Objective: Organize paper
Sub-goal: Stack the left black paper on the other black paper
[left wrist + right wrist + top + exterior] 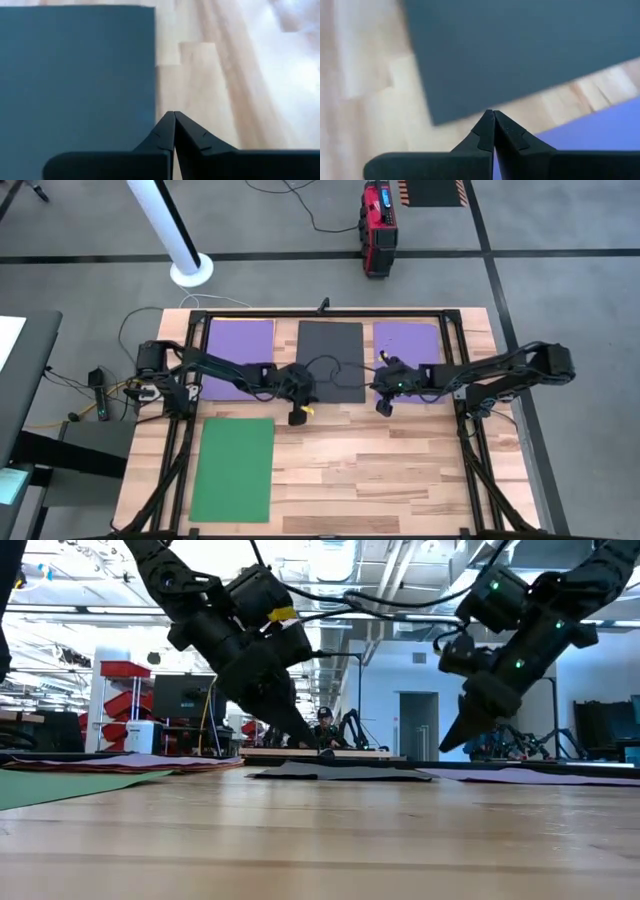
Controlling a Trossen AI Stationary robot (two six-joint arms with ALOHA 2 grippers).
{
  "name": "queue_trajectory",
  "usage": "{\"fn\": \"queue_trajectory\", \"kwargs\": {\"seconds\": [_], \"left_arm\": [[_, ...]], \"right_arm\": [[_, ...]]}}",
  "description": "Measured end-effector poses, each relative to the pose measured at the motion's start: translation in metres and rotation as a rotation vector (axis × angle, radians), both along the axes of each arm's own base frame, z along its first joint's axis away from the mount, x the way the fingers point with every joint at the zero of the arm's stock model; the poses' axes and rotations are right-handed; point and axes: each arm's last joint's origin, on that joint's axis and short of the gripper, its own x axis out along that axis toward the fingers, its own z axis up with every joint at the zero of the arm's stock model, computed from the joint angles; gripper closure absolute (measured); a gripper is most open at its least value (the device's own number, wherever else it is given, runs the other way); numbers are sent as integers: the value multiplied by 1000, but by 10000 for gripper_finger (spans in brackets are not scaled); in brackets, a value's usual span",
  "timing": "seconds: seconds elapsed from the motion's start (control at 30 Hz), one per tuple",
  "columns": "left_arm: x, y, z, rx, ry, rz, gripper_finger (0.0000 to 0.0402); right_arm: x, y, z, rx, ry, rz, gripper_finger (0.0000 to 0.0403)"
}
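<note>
Beside the dark grey sheet (331, 360) hover both closed claws.

Two dark jointed arms with black cables, green lights, tapered fingers.

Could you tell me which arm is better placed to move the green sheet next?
The left. Its pincer, shut, hangs just off the dark sheet's near-left corner, closer to the green sheet. The right pincer, also shut, sits across the table between the dark and right purple sheets.

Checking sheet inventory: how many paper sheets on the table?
4 visible: purple sheet back left, dark grey sheet back centre, purple sheet back right, green sheet front left. Stacked sheets underneath could be hidden.
</note>
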Motion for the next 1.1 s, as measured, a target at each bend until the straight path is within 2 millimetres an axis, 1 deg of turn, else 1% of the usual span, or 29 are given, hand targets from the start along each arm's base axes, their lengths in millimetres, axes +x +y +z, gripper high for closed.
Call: {"fn": "queue_trajectory", "kwargs": {"seconds": [0.2,0.43,0.57,0.83,1.1], "left_arm": [[-4,13,6,1,-42,20,402],[-23,31,-9,-145,-175,66,402],[-33,34,-15,-178,-193,84,401],[-52,41,-9,-171,-236,128,402],[-72,45,-3,-143,-261,185,401]], "right_arm": [[4,-13,-12,-40,21,-106,403],[10,-27,-31,-36,43,-163,403],[13,-31,-38,-35,39,-173,403],[24,-34,-42,-39,50,-171,403],[25,-35,-40,-33,38,-161,403]]}}
